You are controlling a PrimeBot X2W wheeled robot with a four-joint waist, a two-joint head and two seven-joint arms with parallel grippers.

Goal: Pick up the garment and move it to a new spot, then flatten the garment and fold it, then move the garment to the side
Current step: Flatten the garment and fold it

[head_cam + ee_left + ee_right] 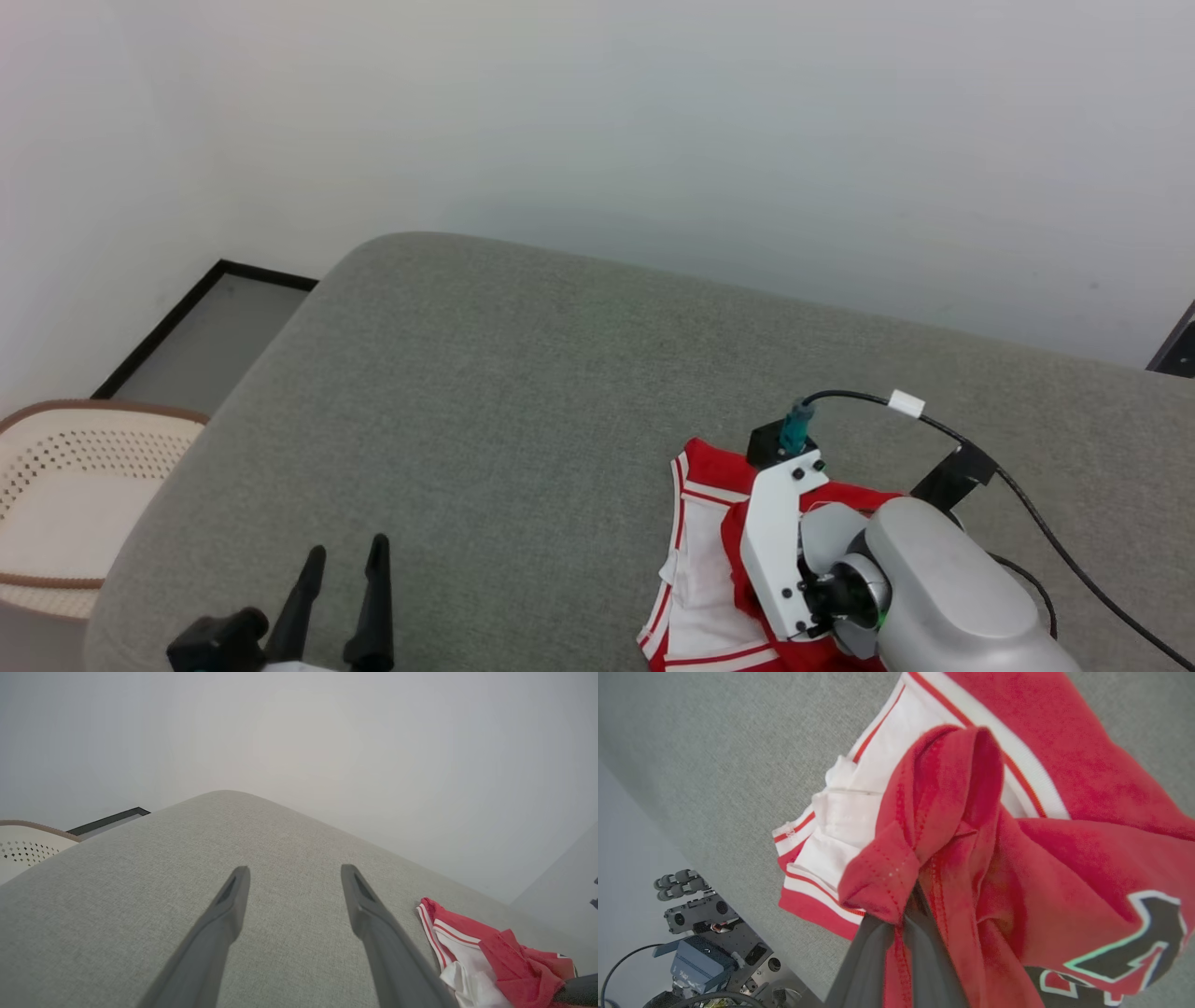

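Observation:
The garment [700, 560] is a red jersey with white panels and striped trim, lying crumpled on the grey cushioned surface [485, 411] at the lower right. My right gripper [901, 905] is shut on a bunched red fold of the garment [952, 826], which hangs over its dark fingers; a black and white print shows on the fabric. In the head view the right wrist and forearm cover much of the shirt. My left gripper [341, 560] stands open above bare cushion at the lower left, well apart from the garment [472, 947], with nothing between its fingers [229, 905].
A cream perforated basket [65, 495] stands off the cushion's left edge, beside a dark-framed panel [201, 327] on the floor. A pale wall rises behind. A black cable [1027, 504] trails from the right wrist. Robot base hardware [696, 947] shows below the cushion's edge.

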